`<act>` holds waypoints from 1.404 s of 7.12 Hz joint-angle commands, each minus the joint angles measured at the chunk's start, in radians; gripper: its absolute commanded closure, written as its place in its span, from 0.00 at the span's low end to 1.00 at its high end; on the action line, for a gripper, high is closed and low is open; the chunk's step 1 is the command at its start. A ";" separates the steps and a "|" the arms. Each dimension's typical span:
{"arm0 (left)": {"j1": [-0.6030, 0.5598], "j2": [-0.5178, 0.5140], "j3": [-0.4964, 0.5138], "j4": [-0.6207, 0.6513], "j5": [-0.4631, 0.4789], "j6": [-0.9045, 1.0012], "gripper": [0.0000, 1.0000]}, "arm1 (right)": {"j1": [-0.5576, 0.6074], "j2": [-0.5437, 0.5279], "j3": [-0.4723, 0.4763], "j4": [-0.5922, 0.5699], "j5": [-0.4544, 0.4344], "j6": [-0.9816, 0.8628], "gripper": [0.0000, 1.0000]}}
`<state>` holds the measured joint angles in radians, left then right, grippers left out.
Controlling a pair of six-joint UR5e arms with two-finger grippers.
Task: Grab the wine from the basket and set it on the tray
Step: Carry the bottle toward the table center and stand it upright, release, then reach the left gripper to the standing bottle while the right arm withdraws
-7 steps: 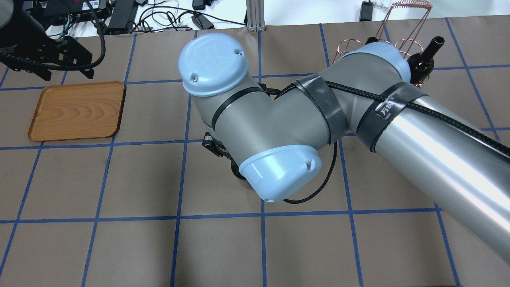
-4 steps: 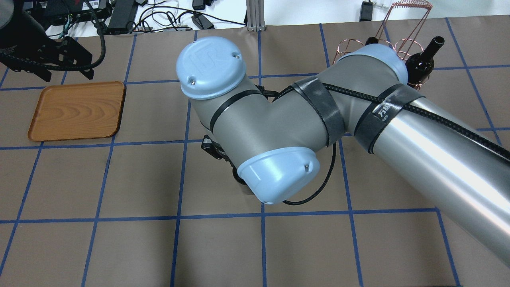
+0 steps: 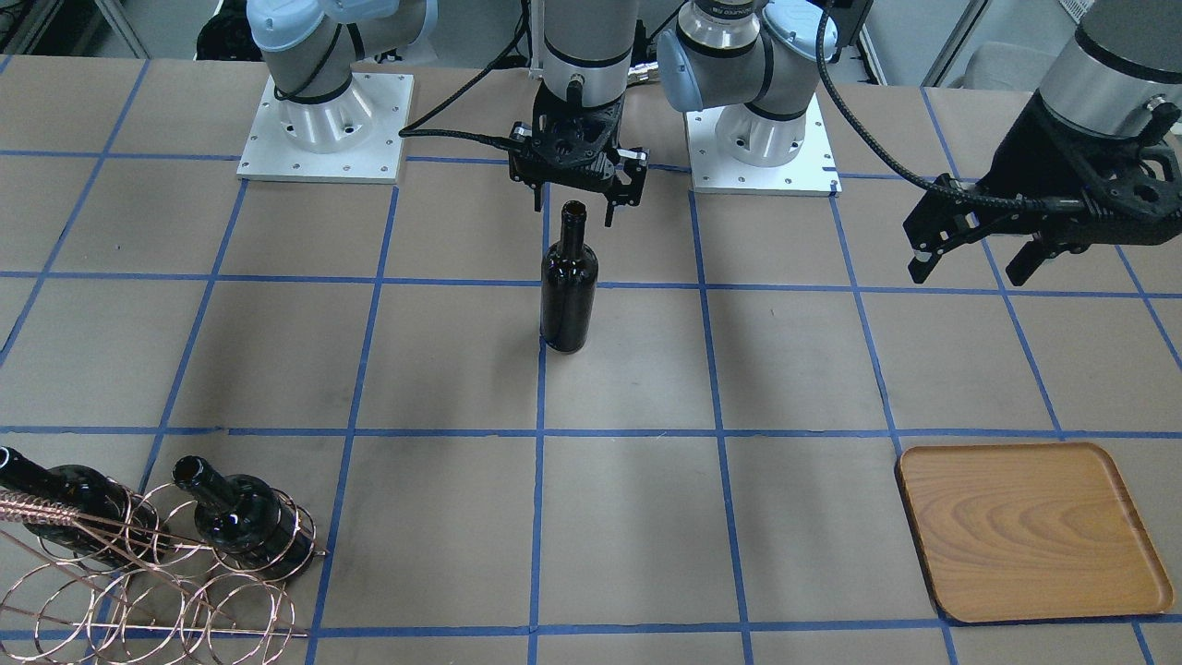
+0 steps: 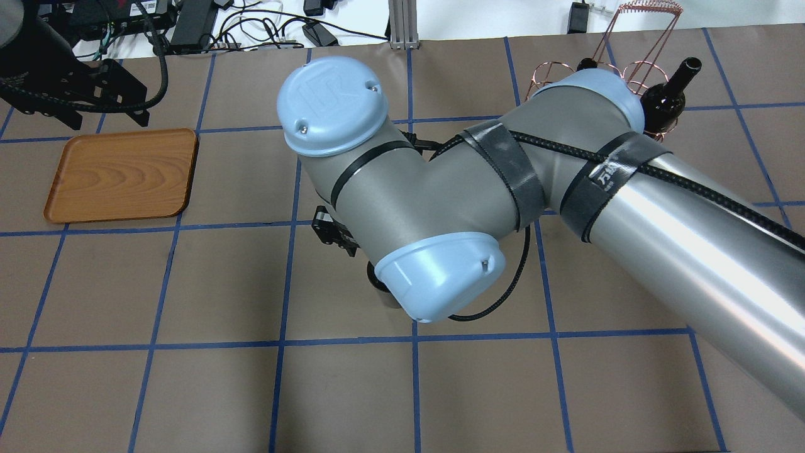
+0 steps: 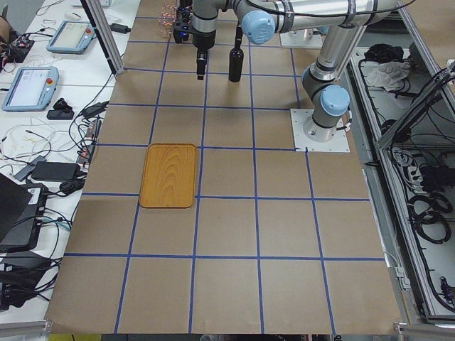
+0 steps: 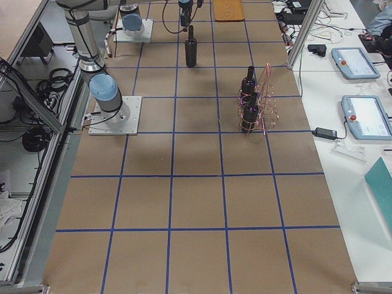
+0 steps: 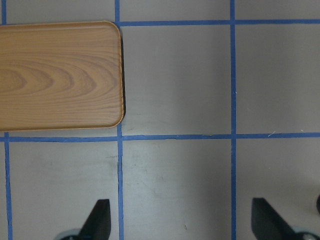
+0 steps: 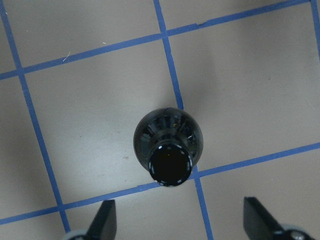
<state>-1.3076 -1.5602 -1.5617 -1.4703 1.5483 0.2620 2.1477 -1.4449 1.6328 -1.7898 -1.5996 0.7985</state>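
- Worktop (image 3: 443, 517): brown paper with a blue tape grid. Both arm bases sit at the robot-side edge.
- Wire basket (image 3: 157, 605): near the operator-side edge, well short of the robot's right end. It holds two dark bottles (image 3: 235, 517), necks tilted up.
- Wooden tray (image 3: 1034, 531): flat and bare, near the operator-side edge towards the robot's left end.
- Wine bottle (image 3: 568, 296): out of the basket, standing upright on its base mid-worktop, somewhat nearer the robot-side edge. It is well apart from both tray and basket.
- Right gripper (image 3: 574, 208): directly above the bottle mouth and pointing down. The jaws are spread wide and grip nothing. In its wrist view the neck lies roughly midway between the fingers, touching neither.
- Left gripper (image 3: 968, 268): hovering between the bottle and the tray, on the robot side of the tray. The jaws are spread wide and empty.
- Key relation: the bottle's long axis is vertical and in line with the right gripper's approach. The right arm is far nearer the bottle; the left is nearer the tray.
- Judgement: the bottle is about halfway to the tray. Whichever arm takes it needs a neck grasp, then travel towards the left end. Toppling is the risk.
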 commanded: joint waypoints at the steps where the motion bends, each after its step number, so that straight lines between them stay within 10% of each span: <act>1: -0.013 -0.004 -0.004 0.010 -0.003 0.003 0.00 | -0.040 -0.029 -0.028 -0.005 -0.005 -0.120 0.00; 6: -0.266 -0.001 -0.017 -0.007 -0.014 -0.184 0.00 | -0.495 -0.107 -0.201 0.324 0.058 -0.693 0.00; 10: -0.536 -0.001 -0.069 0.008 -0.005 -0.378 0.00 | -0.516 -0.115 -0.151 0.298 0.007 -0.729 0.01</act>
<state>-1.7616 -1.5566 -1.6132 -1.4669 1.5425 -0.0743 1.6338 -1.5591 1.4504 -1.4666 -1.5907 0.0691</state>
